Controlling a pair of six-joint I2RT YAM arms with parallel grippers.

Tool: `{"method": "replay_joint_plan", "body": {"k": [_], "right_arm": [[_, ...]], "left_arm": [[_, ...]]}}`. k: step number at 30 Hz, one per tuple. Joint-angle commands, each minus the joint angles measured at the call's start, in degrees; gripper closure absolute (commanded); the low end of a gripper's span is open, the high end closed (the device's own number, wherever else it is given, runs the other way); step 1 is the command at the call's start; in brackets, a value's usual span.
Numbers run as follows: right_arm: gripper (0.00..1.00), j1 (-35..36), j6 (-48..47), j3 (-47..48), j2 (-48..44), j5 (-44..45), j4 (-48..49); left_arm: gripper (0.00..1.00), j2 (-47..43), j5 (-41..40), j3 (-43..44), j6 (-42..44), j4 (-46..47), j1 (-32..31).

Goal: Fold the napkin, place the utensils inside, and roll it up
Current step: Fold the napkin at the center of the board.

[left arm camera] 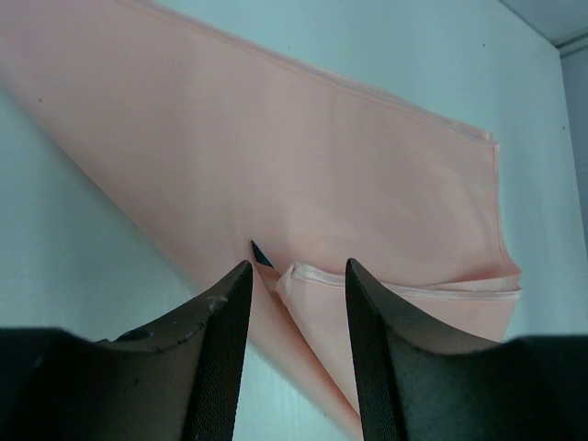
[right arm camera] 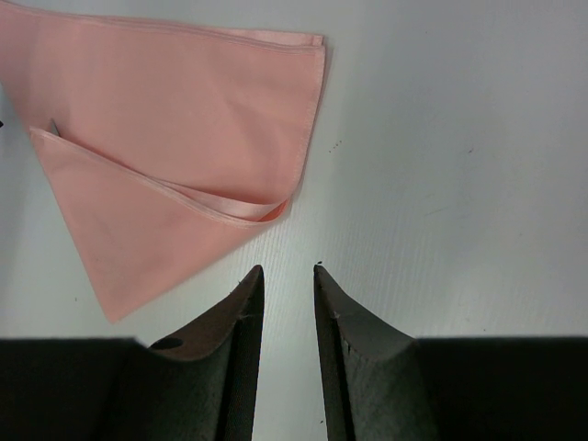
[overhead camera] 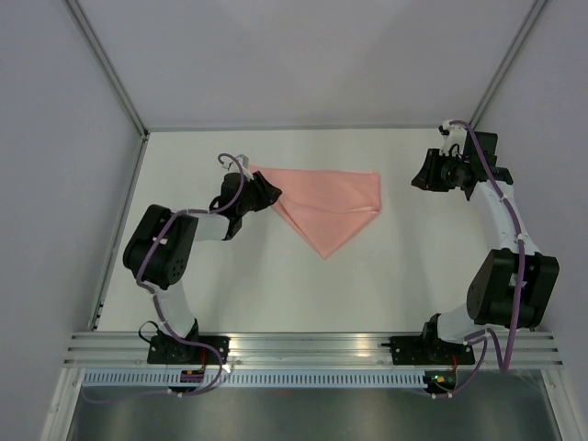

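The salmon-pink napkin (overhead camera: 326, 204) lies folded into a rough triangle at the middle of the white table; it also shows in the left wrist view (left arm camera: 303, 175) and the right wrist view (right arm camera: 175, 110). My left gripper (overhead camera: 273, 195) is at the napkin's left corner, open, with a folded hemmed edge (left arm camera: 312, 276) lying beyond its fingertips (left arm camera: 296, 264). A small dark pointed tip (left arm camera: 261, 254) pokes out at the fold; the utensils are otherwise hidden. My right gripper (overhead camera: 419, 176) is open and empty over bare table to the right of the napkin (right arm camera: 287, 268).
The white table (overhead camera: 276, 285) is bounded by grey walls with metal frame posts at the back corners. A metal rail (overhead camera: 312, 347) carries both arm bases along the near edge.
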Motion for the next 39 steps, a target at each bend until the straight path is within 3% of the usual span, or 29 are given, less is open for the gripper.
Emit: {"method": "replay_joint_plan", "body": {"k": [1, 6, 12, 24, 34, 39], "right_arm": [[0.66, -0.1, -0.4, 0.1, -0.3, -1.1, 0.2], [0.66, 0.0, -0.4, 0.2, -0.2, -1.5, 0.2], [0.66, 0.1, -0.5, 0.3, 0.0, -1.9, 0.3], [0.66, 1.6, -0.6, 0.3, 0.5, -1.5, 0.4], [0.66, 2.2, -0.9, 0.5, 0.8, -1.0, 0.6], [0.67, 2.6, -0.9, 0.5, 1.1, -0.5, 0.6]], "left_arm": [[0.49, -6.2, -4.8, -0.4, 0.7, 0.4, 1.4], [0.48, -5.7, -11.8, 3.8, -0.5, -8.0, 5.0], [0.41, -0.9, -10.8, 10.0, -1.2, -13.6, 8.7], [0.40, 10.4, -9.5, 21.7, -3.6, -20.5, 12.8], [0.48, 17.8, -9.3, 31.8, -3.9, -25.9, 13.6], [0.58, 19.9, -8.9, 35.4, -3.9, -28.1, 13.7]]}}
